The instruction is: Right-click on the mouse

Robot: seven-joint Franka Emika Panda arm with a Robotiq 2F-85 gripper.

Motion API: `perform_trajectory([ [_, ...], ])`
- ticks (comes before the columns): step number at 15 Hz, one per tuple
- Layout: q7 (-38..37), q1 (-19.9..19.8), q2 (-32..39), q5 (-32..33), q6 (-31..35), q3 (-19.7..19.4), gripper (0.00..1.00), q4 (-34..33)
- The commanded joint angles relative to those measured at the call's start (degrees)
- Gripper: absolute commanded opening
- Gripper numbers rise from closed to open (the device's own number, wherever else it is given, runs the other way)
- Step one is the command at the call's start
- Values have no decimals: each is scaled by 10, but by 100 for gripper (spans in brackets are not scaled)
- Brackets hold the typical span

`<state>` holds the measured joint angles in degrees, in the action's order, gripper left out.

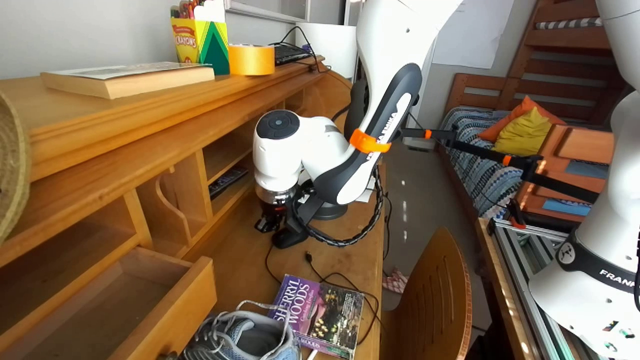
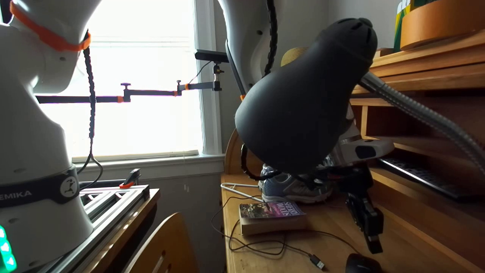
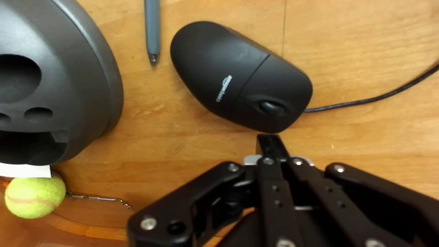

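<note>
On the wooden desk (image 3: 363, 144) I see the mouse (image 3: 236, 75), with a grey pen (image 3: 152, 27) lying near it. The gripper (image 3: 271, 140) is closed and hangs just beside the mouse; if it touches, I cannot tell.

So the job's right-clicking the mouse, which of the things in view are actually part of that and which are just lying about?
Part of the job:
- mouse, with its cable
- gripper, shut

Just lying about:
- pen
- tennis ball
- shoe
- purple book
- crayon box
- tape roll
</note>
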<state>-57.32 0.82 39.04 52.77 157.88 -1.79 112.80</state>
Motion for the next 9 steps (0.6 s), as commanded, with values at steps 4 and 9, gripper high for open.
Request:
perform_trajectory([
  [4,-6,2,31,8,12,-10,0,-26],
  [9,-5,1,49,9,19,-10,0,-41],
])
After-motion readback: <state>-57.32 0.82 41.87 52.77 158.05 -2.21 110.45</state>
